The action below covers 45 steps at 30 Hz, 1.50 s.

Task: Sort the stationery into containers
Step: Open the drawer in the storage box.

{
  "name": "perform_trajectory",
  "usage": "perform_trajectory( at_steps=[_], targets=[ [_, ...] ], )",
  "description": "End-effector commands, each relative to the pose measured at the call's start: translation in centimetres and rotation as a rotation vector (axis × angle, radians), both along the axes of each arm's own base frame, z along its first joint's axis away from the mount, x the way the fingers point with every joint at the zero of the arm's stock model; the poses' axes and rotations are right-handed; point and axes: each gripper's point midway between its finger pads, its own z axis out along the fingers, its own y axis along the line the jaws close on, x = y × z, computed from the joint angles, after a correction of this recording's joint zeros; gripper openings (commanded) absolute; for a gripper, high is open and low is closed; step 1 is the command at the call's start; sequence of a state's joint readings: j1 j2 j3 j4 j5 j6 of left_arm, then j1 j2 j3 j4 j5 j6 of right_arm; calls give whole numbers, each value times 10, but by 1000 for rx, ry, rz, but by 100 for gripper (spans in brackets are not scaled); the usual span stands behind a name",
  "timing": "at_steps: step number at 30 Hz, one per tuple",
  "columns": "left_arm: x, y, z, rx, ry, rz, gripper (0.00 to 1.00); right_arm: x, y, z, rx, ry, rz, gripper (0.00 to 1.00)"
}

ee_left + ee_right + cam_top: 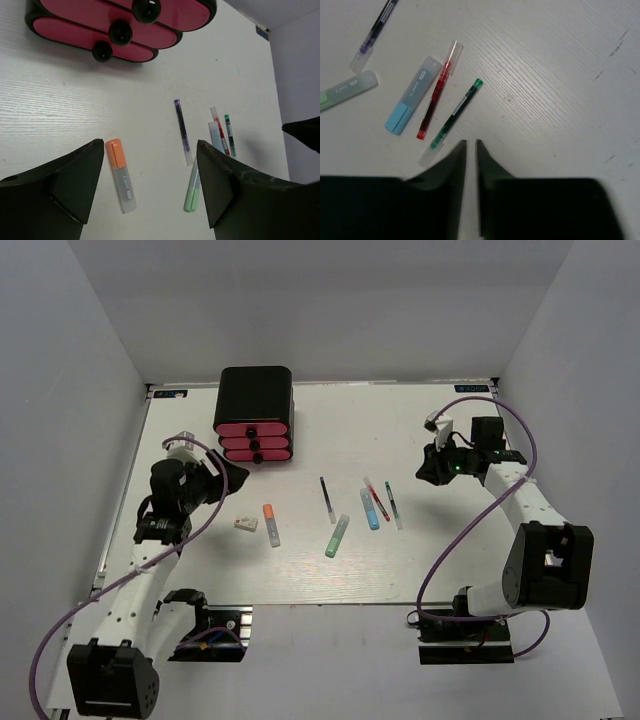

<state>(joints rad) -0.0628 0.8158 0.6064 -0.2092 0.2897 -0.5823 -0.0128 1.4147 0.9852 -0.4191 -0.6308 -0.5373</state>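
- Seven pieces of stationery are seen lying loose on the white bench [450, 560]; none is seen inside a container.
- Toward the left lie a tiny white eraser [245, 524] and, just beside it, an orange-capped marker [271, 524].
- Near the middle a dark blue pen [328, 499] and a mint green marker [337, 537] are laid.
- To their right a light blue marker [370, 509], a red pen [377, 499] and a green pen [393, 504] are grouped close side by side.
- At the far side a black cabinet [256, 395] is set, with three stacked pink drawers [256, 442]; all three appear to be closed.
- The left tool [150, 150] is held with its jaws spread wide and nothing between them, above the bench between the drawers and the orange-capped marker.
- The right tool [471, 145] is shown with its jaws slightly apart and nothing between them, near the green pen.
- The sorting is judged not to have begun: a drawer has yet to be pulled open, and every item has yet to be picked up and put away.
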Motion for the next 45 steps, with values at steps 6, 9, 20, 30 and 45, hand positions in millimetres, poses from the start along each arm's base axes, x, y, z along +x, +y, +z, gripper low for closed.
perform_trajectory(
  at_steps=[6,9,20,30,45],
  targets=[
    [43,-6,0,52,-10,-51,82,-2,16,10,82,-33,65,50],
    [62,-2,6,79,-34,-35,74,-3,20,11,108,-50,98,46],
    [129,-6,-5,144,13,-77,72,1,29,14,157,-84,136,26],
    [148,-10,-17,145,47,-100,77,5,26,11,143,-88,120,28],
    [161,-18,-16,96,43,-96,68,3,26,5,145,-73,114,28]
  ],
)
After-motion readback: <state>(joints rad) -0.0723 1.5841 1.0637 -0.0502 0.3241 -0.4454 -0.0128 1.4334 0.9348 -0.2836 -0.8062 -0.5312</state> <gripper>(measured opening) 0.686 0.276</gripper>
